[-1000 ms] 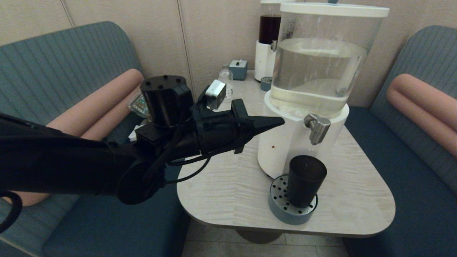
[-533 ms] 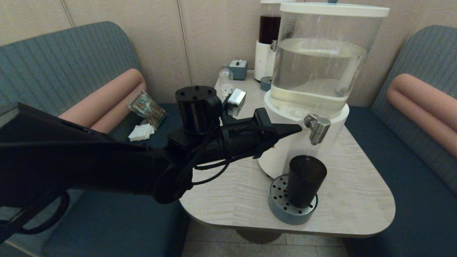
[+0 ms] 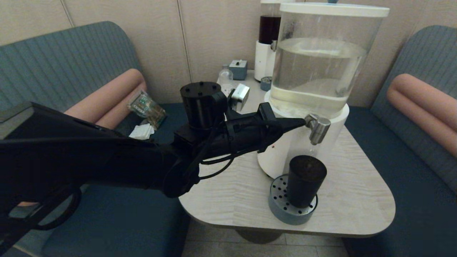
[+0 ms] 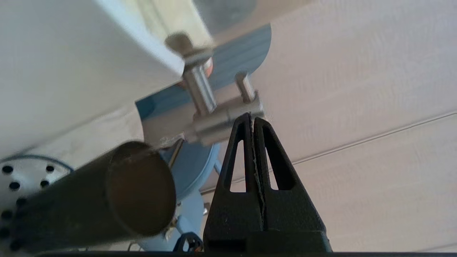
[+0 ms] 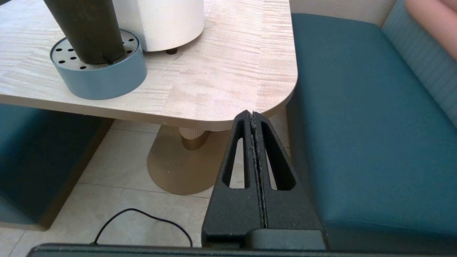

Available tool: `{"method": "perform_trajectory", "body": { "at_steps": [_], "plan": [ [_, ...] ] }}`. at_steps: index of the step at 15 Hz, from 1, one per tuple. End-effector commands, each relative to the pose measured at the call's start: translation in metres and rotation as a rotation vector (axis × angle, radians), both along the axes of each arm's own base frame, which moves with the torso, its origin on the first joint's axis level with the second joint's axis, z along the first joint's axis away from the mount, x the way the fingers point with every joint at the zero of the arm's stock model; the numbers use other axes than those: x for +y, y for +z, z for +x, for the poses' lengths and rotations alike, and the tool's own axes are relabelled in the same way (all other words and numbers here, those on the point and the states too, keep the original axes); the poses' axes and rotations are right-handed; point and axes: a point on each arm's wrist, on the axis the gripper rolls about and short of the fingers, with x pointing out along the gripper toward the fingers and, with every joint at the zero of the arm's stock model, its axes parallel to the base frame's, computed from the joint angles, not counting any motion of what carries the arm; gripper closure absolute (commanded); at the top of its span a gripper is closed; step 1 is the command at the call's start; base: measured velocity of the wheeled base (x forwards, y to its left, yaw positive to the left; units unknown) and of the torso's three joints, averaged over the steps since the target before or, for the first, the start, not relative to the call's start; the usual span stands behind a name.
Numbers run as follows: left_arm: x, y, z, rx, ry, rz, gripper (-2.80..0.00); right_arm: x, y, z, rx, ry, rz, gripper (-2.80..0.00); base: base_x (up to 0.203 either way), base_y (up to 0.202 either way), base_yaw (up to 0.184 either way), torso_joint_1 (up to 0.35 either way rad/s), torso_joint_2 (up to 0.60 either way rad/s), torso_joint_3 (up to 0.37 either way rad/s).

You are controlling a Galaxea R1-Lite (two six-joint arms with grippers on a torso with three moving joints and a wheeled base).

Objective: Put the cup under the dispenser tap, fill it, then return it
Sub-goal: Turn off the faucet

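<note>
Left gripper (image 3: 301,123) pressed together, touching dispenser tap (image 3: 317,127)

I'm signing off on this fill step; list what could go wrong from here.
1. The left gripper, shut, presses the tap with its tips only; it may slip off.
2. Water looks to be running into the cup; a late release could overflow it into the drip tray.
3. The right gripper is parked off the table.
</note>
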Motion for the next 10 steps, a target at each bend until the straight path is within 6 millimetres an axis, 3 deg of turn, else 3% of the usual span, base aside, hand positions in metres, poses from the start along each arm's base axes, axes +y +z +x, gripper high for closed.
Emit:
{"method": "perform_trajectory", "body": {
  "at_steps": [1,10],
  "plan": [
    [-0.002,0.000,0.002,0.000,-0.004,-0.005,0.00,0.000,0.000,0.000,0.003,0.000,0.000,0.00,0.000,0.000,0.000,0.000,0.00,0.000],
    [-0.012,-0.002,0.015,-0.016,-0.004,-0.019,0.00,0.000,0.000,0.000,0.003,0.000,0.000,0.00,0.000,0.000,0.000,0.000,0.00,0.000]
  ]
}}
